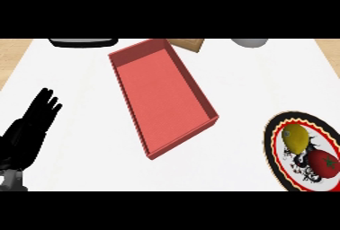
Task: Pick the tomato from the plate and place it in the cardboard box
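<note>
Fingers (45,104) of the left hand (28,130) stand straight and slightly spread, pointing up the view from the lower left corner; they hold nothing and touch nothing. The right hand does not show.

Nearest on the right, a plate (277,152) sits at the table's edge, cut off by the view's right side. Its rim is black with a red and yellow scalloped border, and its white middle carries a black tangled pattern. On it lie two things: the tomato (325,163), red with a small green stem spot, at the nearer right, and a yellow fruit (295,138) just beyond and to the left of it, the two touching or nearly so.

The table (79,90) is plain white and smooth, taking up almost the whole view. Along its left and right edges a strip of pale wood (13,54) shows.

In the middle lies a red box (166,94), shallow and open-topped, long and set at a slant, with its near end toward the plate and its far end toward the upper edge. It is well apart from both the hand and the plate.

Farthest off, at the upper edge, a black and white object (83,43) shows at the left, a brown corner (188,44) just behind the box's far end, and a grey rounded object (250,42) at the right; each is mostly cut off.

No writing or labels can be read anywhere.
</note>
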Tool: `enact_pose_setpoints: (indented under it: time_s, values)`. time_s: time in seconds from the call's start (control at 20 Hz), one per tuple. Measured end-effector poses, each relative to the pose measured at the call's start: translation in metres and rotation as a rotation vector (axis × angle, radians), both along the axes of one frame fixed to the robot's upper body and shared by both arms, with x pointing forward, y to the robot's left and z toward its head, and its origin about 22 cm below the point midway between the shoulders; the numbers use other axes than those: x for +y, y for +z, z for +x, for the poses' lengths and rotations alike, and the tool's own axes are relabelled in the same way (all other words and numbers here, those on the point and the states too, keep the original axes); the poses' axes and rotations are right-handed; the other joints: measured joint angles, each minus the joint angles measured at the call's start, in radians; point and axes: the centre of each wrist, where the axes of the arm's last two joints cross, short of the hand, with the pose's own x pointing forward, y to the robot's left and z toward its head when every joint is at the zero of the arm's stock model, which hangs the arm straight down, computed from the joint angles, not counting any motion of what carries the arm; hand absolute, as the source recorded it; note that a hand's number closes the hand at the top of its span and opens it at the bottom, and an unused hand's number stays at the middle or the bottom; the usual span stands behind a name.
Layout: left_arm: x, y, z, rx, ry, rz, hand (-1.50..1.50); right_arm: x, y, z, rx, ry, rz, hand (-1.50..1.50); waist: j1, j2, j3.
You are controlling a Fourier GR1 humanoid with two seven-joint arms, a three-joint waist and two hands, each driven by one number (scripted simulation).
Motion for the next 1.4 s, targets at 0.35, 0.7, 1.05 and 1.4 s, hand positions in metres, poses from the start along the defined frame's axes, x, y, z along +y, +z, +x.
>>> enact_pose_setpoints:
  time_s: [0.35, 0.7, 1.05, 1.4]
  values:
    - [0.001, 0.005, 0.003, -0.007, 0.000, 0.000, 0.00, 0.023, 0.011, 0.001, 0.130, 0.063, -0.387, -1.50, 0.005, 0.001, -0.002]
    - [0.001, 0.006, 0.003, -0.005, -0.012, 0.008, 0.00, 0.048, -0.002, 0.006, 0.291, 0.081, -0.534, -1.50, 0.012, 0.002, -0.002]
    - [-0.003, 0.003, 0.006, -0.003, -0.010, -0.001, 0.00, 0.054, -0.003, 0.012, 0.393, 0.064, -0.597, -1.50, 0.011, 0.003, -0.002]
    - [-0.002, -0.001, 0.002, 0.000, -0.016, -0.015, 0.00, 0.054, -0.017, 0.014, 0.433, 0.054, -0.645, -1.50, 0.011, 0.002, -0.002]
